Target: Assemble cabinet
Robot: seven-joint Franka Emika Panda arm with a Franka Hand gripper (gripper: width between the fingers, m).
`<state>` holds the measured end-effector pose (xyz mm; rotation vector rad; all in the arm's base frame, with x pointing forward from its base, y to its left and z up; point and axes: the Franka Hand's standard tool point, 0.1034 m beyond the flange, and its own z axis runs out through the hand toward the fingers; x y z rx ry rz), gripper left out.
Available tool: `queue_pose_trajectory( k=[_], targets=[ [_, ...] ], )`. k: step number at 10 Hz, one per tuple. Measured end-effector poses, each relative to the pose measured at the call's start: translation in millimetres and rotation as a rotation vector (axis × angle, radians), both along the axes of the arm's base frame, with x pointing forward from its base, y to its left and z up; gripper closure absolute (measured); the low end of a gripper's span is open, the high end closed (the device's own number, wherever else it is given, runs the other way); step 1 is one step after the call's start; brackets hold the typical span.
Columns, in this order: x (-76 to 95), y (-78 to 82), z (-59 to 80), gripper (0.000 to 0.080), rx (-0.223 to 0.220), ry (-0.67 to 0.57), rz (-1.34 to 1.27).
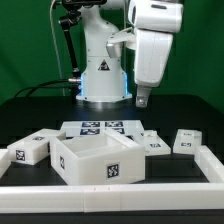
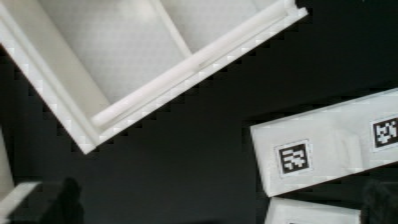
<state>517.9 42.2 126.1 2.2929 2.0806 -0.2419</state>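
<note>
The cabinet box (image 1: pixel 98 160), large, white and open-topped with a tag on its front, stands at the table's front middle. Loose tagged white blocks lie on the exterior view's left (image 1: pixel 27 149) and right (image 1: pixel 152 142), (image 1: pixel 187 141). My gripper (image 1: pixel 143 98) hangs high above the back right of the table, over nothing, open and empty. The wrist view shows one corner of a white walled part (image 2: pixel 134 95) and a flat tagged white piece (image 2: pixel 329 140), both far below. My dark fingertips (image 2: pixel 45 203) show at the frame's edge with black table and part of a white block between them.
The marker board (image 1: pixel 100 128) lies flat behind the box, in front of the white robot base (image 1: pixel 103 70). A low white rail (image 1: pixel 110 192) runs along the table's front and sides. The table top is black.
</note>
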Motion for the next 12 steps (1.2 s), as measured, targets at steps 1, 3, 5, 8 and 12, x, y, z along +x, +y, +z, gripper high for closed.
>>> queue_pose_trajectory(
  k=[1, 3, 5, 8, 12],
  targets=[
    [0.1, -1.2, 0.0, 0.0003, 0.000, 0.000, 0.002],
    [-1.2, -28.5, 0.9, 0.0003, 0.034, 0.047, 0.200],
    [-10.3, -52.8, -10.1, 0.0003, 0.078, 0.114, 0.300],
    [-16.0, -61.0, -18.7, 0.0003, 0.092, 0.157, 0.328],
    [-22.1, -70.9, -23.4, 0.0003, 0.109, 0.186, 0.390]
  ],
)
